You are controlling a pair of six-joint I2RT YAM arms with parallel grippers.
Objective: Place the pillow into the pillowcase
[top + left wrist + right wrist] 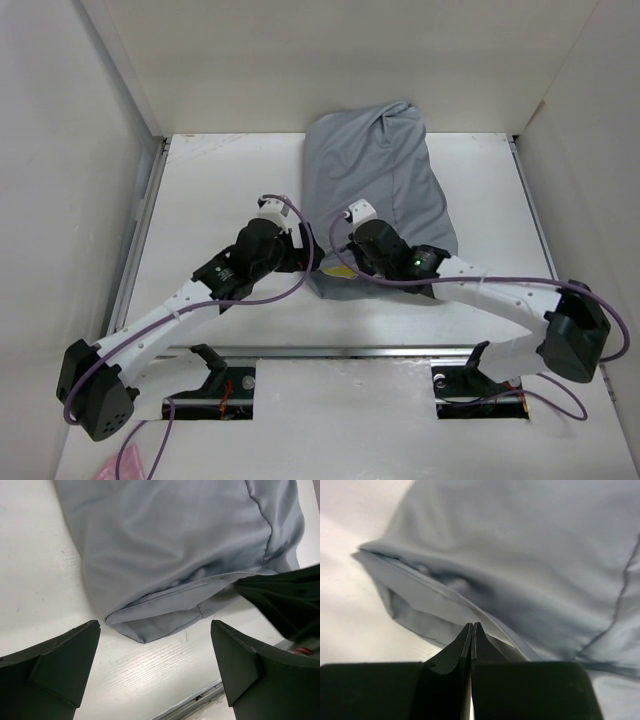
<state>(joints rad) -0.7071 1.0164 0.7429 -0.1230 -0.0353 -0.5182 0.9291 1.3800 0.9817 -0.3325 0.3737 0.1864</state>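
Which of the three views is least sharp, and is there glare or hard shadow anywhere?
Right wrist view: softest, the pillowcase blurred toward the upper left, the shut right gripper a featureless black shape. Left wrist view: cloth seams crisp, the open left gripper dark. Top view: even light, faint shadows, no hard glare.

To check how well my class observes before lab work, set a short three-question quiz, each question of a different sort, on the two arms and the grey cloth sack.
1. True or false: the left gripper is open.
2. The shut right gripper is at which end of the wrinkly grey fabric pillowcase? A: far end; B: near, hemmed end; C: neither.
3. Fill in: the pillowcase lies on a white ___.
Key: 1 true; 2 B; 3 table.
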